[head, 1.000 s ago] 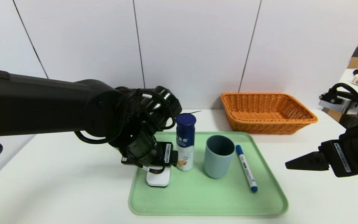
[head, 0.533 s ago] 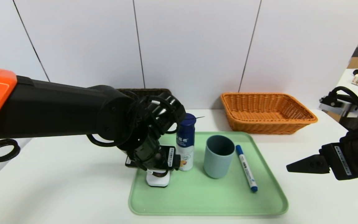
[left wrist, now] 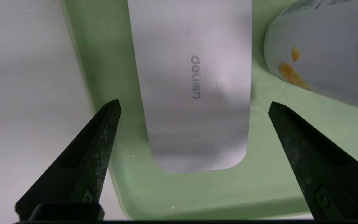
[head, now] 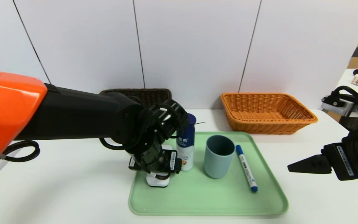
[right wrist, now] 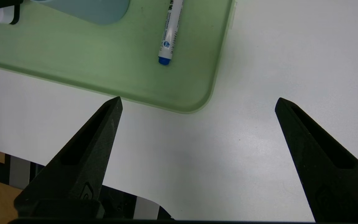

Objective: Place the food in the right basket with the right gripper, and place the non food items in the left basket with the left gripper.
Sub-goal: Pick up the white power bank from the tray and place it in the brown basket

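- While we scan from the left, we meet the left gripper (left wrist: 193,104) first: it hangs low over the white case (head: 158,181) at the tray's (head: 197,199) left end, fingers spread wide, one on each side of the case and not touching it.
- We see the brown basket (head: 148,95) behind that arm, against the wall.
- We find the bottle (head: 185,146) upright on the tray, just beside the case and partly hidden by the left wrist.
- We see the cup (head: 218,156) standing upright next, near the tray's middle.
- We see the pen (head: 246,168) lying flat just beside the cup, on the tray.
- We see the orange basket (head: 267,113) on the table (head: 57,186) behind the tray's right end.
- We find the right gripper (right wrist: 197,102) off the tray's right side, above bare table, fingers spread, holding nothing.
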Controlling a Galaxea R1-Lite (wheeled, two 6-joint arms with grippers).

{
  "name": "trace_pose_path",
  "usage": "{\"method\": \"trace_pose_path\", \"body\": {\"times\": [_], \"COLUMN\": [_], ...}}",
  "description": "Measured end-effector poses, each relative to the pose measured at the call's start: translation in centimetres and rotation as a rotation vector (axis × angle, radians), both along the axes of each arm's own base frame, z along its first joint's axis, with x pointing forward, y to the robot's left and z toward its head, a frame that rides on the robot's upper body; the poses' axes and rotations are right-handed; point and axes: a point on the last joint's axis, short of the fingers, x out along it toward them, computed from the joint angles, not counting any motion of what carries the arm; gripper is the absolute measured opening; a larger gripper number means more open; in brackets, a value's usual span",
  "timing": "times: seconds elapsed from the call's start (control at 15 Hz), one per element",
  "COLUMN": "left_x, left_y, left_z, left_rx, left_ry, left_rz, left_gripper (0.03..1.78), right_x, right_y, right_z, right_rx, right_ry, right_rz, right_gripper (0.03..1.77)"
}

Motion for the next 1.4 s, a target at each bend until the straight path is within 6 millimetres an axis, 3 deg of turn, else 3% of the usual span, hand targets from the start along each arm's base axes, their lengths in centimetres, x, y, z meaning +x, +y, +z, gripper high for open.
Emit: {"method": "trace_pose_path", "body": {"times": [0.53, 0.87, 1.4], "left_x": [0.3, 0.5, 0.2], "left_y": [-0.2, -0.3, 0.1], "left_z": [-0.7, -1.1, -0.4], "left_rx": [0.012, 0.037, 0.045], "left_ry": [0.009, -0.001, -0.021], "left_rz": [0.001, 0.014, 0.023], "left_gripper": [1.69, 1.03, 1.0], "right_x": [-0.3, -0.4, -0.7], "right_y": [-0.1, -0.2, -0.5], "right_z": [-0.1, -0.1, -0.1], "right_rx": [0.002, 0.002, 0.004], "right_ry": [0.001, 0.002, -0.001], "right_rz": [0.0, -0.005, -0.012], "right_gripper": [1.7, 1.7, 1.7]}}
